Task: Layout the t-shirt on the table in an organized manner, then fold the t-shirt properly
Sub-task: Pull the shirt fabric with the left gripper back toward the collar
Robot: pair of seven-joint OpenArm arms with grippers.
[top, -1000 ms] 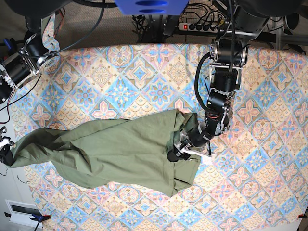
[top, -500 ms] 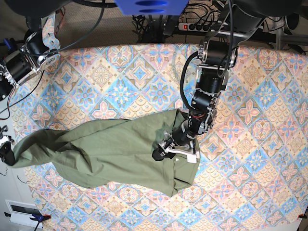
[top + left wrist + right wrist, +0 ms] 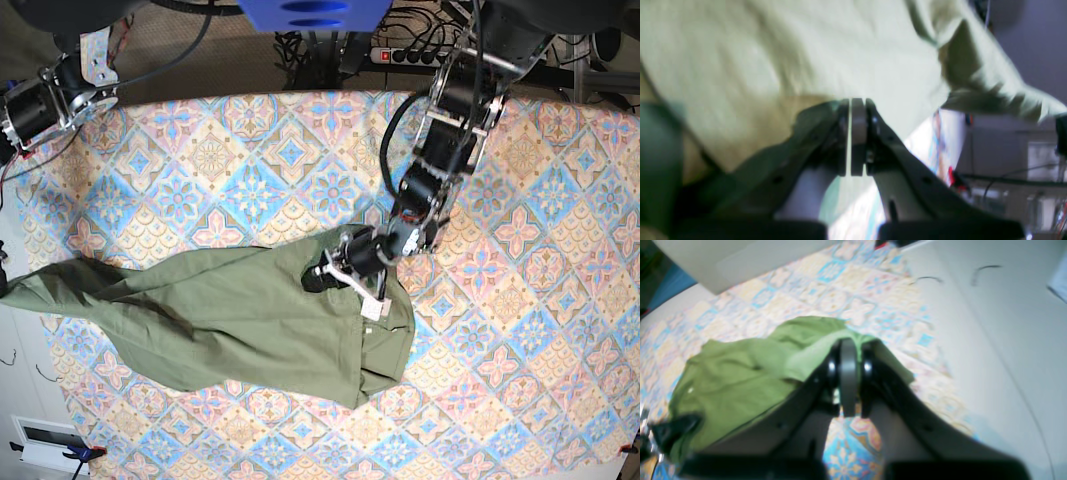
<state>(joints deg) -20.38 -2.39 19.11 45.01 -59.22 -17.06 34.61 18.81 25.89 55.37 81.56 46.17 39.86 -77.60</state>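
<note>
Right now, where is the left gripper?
In the base view the left gripper is right of centre, shut on the t-shirt near its upper right edge, over the table.

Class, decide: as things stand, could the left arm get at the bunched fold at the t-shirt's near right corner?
Probably yes. That fold of the t-shirt lies uncovered on the table, just below the left gripper, though its fingers are already shut on cloth.

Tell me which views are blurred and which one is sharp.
Left wrist view: heavily blurred, the t-shirt washed pale above the left tool. Right wrist view: soft, the right tool out of focus. Base view: sharp, evenly lit table.
</note>
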